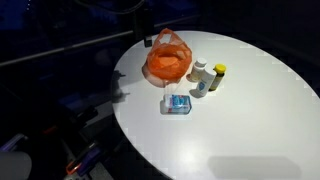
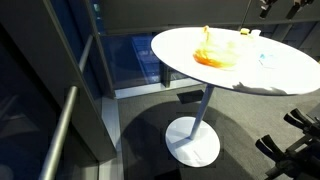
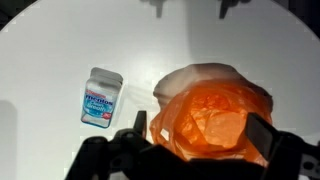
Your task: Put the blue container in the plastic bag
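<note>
The blue container lies flat on the round white table, just in front of the orange plastic bag. In the wrist view the container is to the left of the bag, whose mouth gapes open. My gripper is open and empty, with its two dark fingers spread to either side of the bag as seen from above. The container lies apart from the fingers, to their left. In the exterior views the arm is mostly lost in the dark at the top edge.
A white bottle and a yellow-capped bottle stand right beside the bag and the container. The table stands on a single pedestal. A railing and a glass panel lie beyond the table's edge.
</note>
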